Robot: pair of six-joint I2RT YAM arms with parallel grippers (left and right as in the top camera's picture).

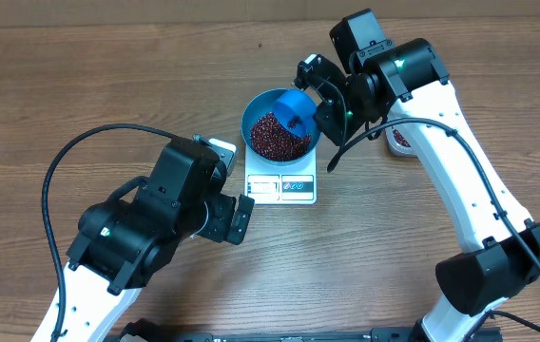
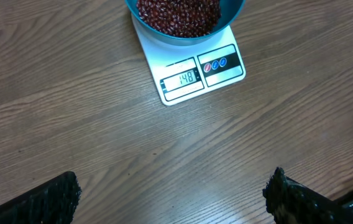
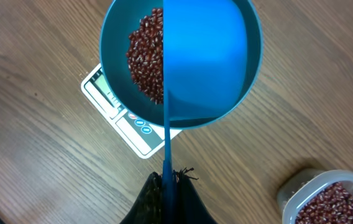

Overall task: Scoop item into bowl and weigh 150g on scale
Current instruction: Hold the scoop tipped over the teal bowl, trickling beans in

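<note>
Right gripper [image 3: 167,186] clamped on scoop [image 3: 204,59] handle, scoop over bowl [image 3: 113,37] of beans [image 3: 144,56] on scale [image 3: 136,134]; left gripper [image 2: 171,196] wide, empty; tub [image 3: 291,190] nearby.

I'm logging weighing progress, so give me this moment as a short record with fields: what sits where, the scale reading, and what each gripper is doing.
bowl: teal-blue, on the scale, holding red-brown beans
display: reads 148
scoop: bright blue, over the bowl
right gripper: shut on the scoop handle
left gripper: open, empty, above the table near the scale's display end
tub: clear plastic, beans inside, on the table apart from the scale
</note>
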